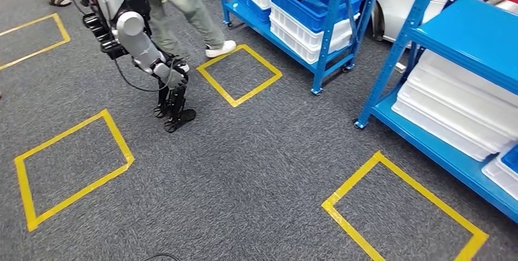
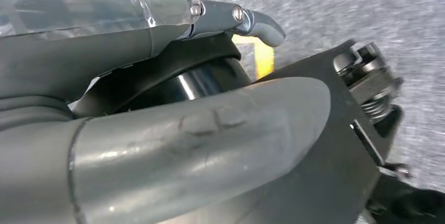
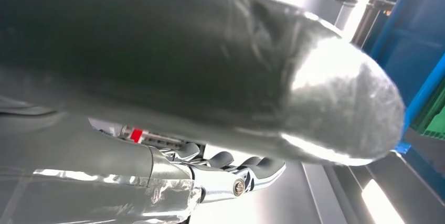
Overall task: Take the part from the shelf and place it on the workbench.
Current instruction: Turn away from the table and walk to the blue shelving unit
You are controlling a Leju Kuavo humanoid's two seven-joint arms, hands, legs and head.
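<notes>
In the head view my left arm hangs at the upper left, and my left hand [image 1: 170,76] grips a black metal part [image 1: 176,107] that dangles below it over the grey carpet. Close up in the left wrist view, the thick grey thumb of the left hand [image 2: 183,140] lies across the black part [image 2: 325,145], which has a shiny dark cylinder and a bolted, spring-like fitting at one corner. In the right wrist view my right hand [image 3: 210,77] holds nothing; its thumb and its fingers [image 3: 236,174] stand apart.
Blue shelving [image 1: 324,35] with white and blue bins stands at the back, and a second blue rack [image 1: 452,47] with white trays is on the right. Yellow taped squares [image 1: 241,74] mark the carpet. A person's legs [image 1: 183,4] are just behind my left arm.
</notes>
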